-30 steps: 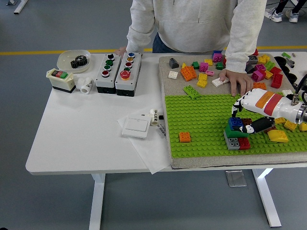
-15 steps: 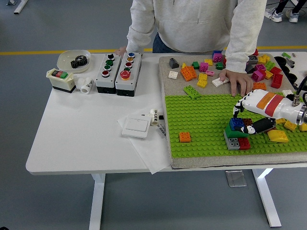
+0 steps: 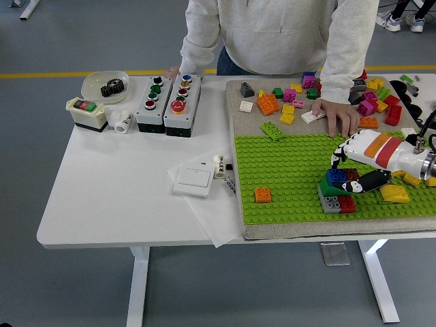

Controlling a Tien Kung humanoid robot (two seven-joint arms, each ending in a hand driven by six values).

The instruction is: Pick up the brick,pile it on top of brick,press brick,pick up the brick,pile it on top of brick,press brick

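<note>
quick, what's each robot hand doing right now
Left hand: not in view.
Right hand: over the blue brick on the stack; whether it grips cannot be told.

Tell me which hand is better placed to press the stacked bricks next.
Right: the white right hand already sits at the blue brick atop the small brick stack on the green studded baseplate. No left hand is visible.

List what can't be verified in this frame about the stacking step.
- Head view: whether the right hand actually grips or presses the blue brick; its own fingers cover the contact.
- Head view: how the brick stack is seated on the green baseplate; the studs are too small.
- Head view: the right arm past the wrist, cut off by the right edge.
- The left hand is out of view.
</note>
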